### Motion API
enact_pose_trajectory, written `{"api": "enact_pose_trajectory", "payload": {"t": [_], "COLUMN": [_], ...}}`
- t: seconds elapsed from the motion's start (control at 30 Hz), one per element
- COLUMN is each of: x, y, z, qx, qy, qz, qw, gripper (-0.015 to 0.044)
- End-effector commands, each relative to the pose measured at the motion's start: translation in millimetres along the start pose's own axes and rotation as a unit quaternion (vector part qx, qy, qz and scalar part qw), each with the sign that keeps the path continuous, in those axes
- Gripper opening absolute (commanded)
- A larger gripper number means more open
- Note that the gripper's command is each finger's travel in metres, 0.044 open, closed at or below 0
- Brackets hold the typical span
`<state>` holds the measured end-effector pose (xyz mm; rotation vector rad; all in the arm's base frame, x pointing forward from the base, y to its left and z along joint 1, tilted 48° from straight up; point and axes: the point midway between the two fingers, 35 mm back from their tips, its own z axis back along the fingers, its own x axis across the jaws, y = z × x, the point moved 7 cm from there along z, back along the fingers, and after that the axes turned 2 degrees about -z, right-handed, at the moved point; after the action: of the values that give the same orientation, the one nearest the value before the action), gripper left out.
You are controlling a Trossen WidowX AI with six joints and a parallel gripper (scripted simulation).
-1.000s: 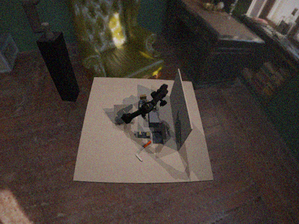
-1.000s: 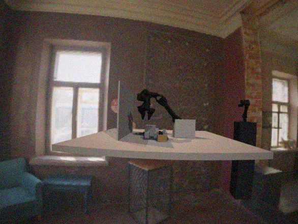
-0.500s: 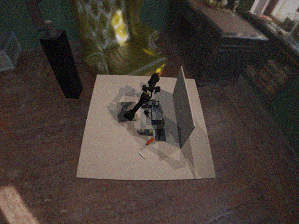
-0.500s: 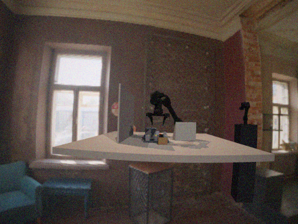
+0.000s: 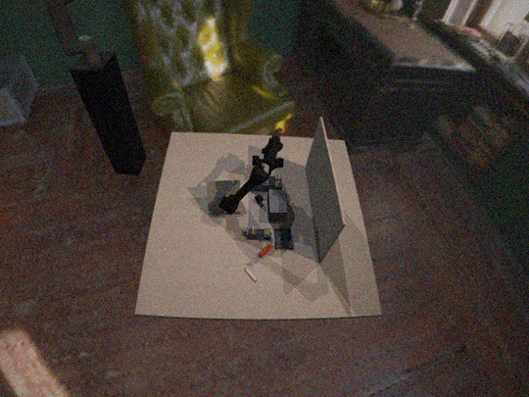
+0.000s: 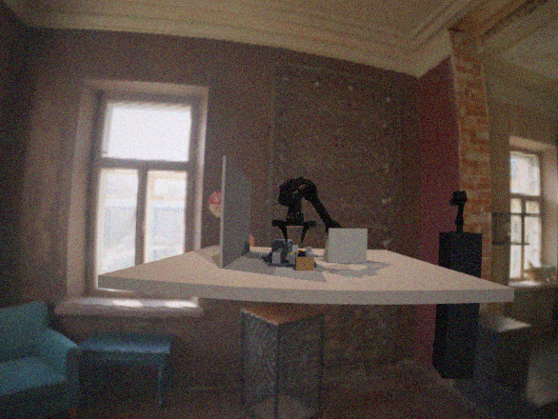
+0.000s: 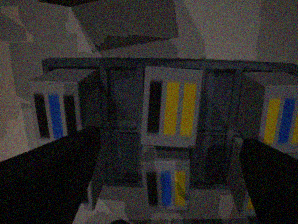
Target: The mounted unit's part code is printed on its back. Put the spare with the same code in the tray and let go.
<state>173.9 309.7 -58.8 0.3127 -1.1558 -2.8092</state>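
Observation:
A dark rack (image 7: 120, 95) (image 5: 260, 185) holds grey spares with striped codes. In the wrist view the upper middle spare (image 7: 172, 135) shows black, yellow, yellow; the left spare (image 7: 55, 115) black, blue, black; the right spare (image 7: 280, 120) yellow, blue, yellow; the lower middle spare (image 7: 166, 189) black, blue, yellow. My gripper (image 7: 170, 143) (image 6: 295, 242) is open and points down, its fingers on either side of the middle column, holding nothing. A grey box (image 5: 277, 201), apparently the mounted unit, stands beside the rack; its printed back is hidden. A dark square (image 5: 284, 240) looks like the tray.
A tall grey panel (image 5: 322, 197) (image 6: 235, 219) stands right of the grey box in the top view. A small dark block with yellow marks (image 5: 258, 234) and an orange-handled tool (image 5: 265, 251) lie near the dark square. A pale box (image 6: 348, 246) stands right of the gripper in the exterior view.

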Motion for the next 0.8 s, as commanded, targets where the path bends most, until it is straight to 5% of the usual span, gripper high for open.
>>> {"api": "enact_pose_trajectory", "payload": {"t": [0.0, 0.77], "x": [-0.4, -2.7], "y": [0.7, 0.5], "z": [-6.2, -44.4], "qx": [0.004, 0.004], "qy": [0.001, 0.001], "qz": [0.003, 0.002], "qw": [1.000, 1.000], "gripper": [0.0300, 0.0300]}}
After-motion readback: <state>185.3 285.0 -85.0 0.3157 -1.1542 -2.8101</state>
